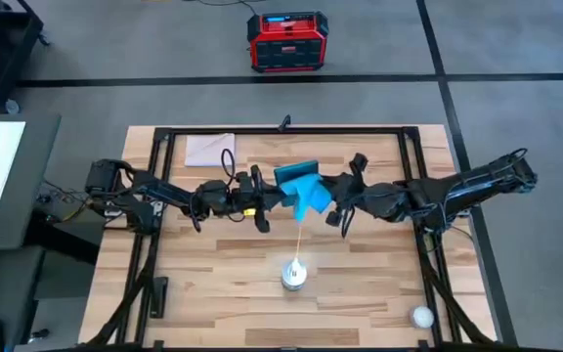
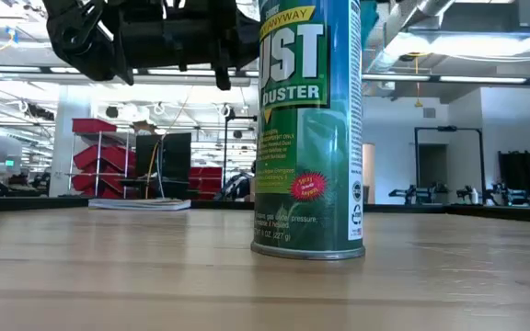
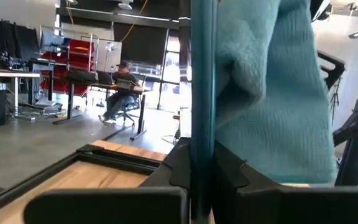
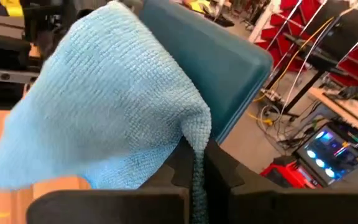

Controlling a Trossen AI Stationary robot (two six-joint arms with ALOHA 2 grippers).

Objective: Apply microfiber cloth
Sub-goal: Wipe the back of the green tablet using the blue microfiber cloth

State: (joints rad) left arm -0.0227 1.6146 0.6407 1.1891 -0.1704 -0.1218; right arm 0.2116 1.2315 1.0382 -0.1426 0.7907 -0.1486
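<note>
Cloth against slab, mid-air.
My right gripper point(image 1: 332, 207) pinches the microfiber cloth point(image 1: 313, 198); my left gripper point(image 1: 270, 200) clamps the teal slab point(image 1: 294, 176).

Cloth point(image 4: 110, 106) in my right fingers: plain sky blue, knit texture. Slab point(image 4: 222, 68) behind it: solid dark teal. Duster can point(image 2: 308, 129): green, white lettering, red badge. Table point(image 1: 223, 284): pale wood. Box point(image 1: 287, 41) on floor: red, black.

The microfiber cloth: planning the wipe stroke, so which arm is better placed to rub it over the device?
Probably the right: its tool is shut on the microfiber cloth, draped against the dark teal tablet. The left tool is shut on the tablet's edge, holding it upright above the table.
</note>
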